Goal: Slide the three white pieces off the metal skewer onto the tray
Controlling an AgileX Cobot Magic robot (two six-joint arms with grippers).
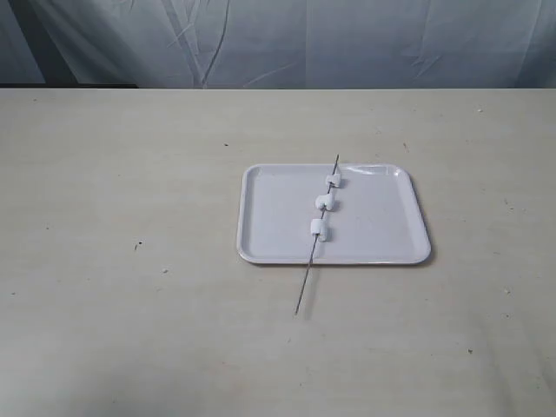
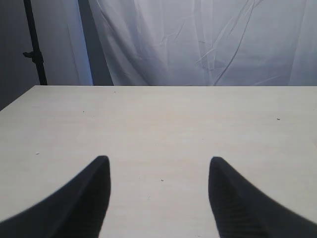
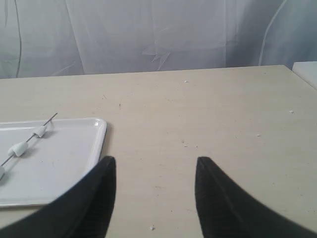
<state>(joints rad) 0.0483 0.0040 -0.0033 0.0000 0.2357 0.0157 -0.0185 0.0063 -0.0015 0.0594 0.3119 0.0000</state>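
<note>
So, left tool (image 2: 158, 159) and right tool (image 3: 154, 159) are both part open, empty. Right of centre in the exterior view, the skewer (image 1: 302, 291) lies across the tray (image 1: 278, 217), three pieces (image 1: 326, 202) threaded. A poor pinch on that thin rod could roll it, spilling pieces onto the surface (image 1: 130, 304).

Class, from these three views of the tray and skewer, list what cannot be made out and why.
- Exterior view: neither arm is in frame.
- Left wrist view: the left gripper faces bare table; tray out of frame.
- Right wrist view: the picture edge cuts the tray, the metal skewer's end and one of the three white pieces.
</note>
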